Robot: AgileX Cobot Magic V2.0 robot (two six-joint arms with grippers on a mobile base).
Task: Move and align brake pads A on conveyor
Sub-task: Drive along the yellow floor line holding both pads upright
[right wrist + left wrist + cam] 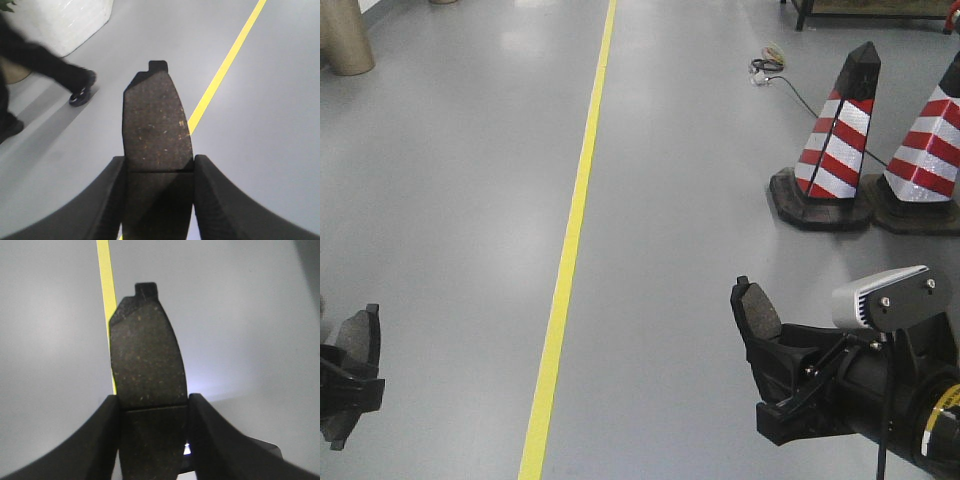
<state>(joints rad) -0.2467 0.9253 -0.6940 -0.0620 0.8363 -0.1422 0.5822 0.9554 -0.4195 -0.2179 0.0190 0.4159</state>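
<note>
Right claw clamps one brake pad; left claw clamps another, both aloft over grey floor. Conveyor unseen: carrying step, placing and aligning comes next. Only right wrist view shows a passer-by's shoe; front view adds cones.

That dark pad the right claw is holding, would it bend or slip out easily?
Probably stiff: the pad sticks out straight beyond the right gripper with no sag. Its grainy face looks rough, so slipping seems unlikely. It looks dense for its size, likely rather heavy, though the pictures cannot confirm weight.
</note>
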